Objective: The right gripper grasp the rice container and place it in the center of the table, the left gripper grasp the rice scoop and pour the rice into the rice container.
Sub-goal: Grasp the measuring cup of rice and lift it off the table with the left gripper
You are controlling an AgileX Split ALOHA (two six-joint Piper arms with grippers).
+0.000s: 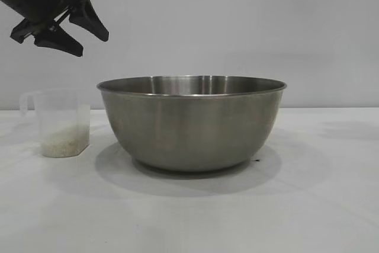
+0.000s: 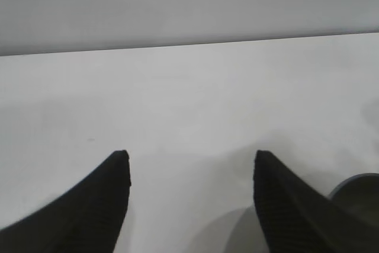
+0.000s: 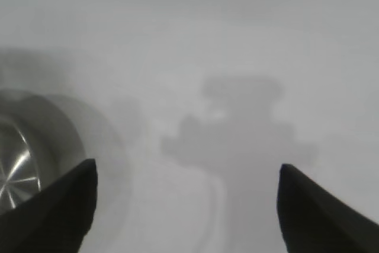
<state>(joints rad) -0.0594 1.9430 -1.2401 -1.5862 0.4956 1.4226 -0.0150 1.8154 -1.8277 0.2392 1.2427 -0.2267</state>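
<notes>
- One rice container (image 1: 192, 124), a large steel bowl standing on the table; the same bowl shows at the edge of both wrist views.
- One rice scoop (image 1: 59, 122), a small clear plastic cup with one loop handle.
- One heap of rice (image 1: 64, 144), lying in the bottom of the scoop; the grains are too small to count.
- One table (image 1: 320, 205), white.
- Two grippers in all: the left gripper (image 1: 80, 30) in the exterior view, and the right gripper (image 3: 186, 205) seen from its own wrist camera.
- Two fingers on each gripper, four fingers altogether.
- One gripper-shaped shadow (image 3: 240, 134) on the tabletop.
</notes>
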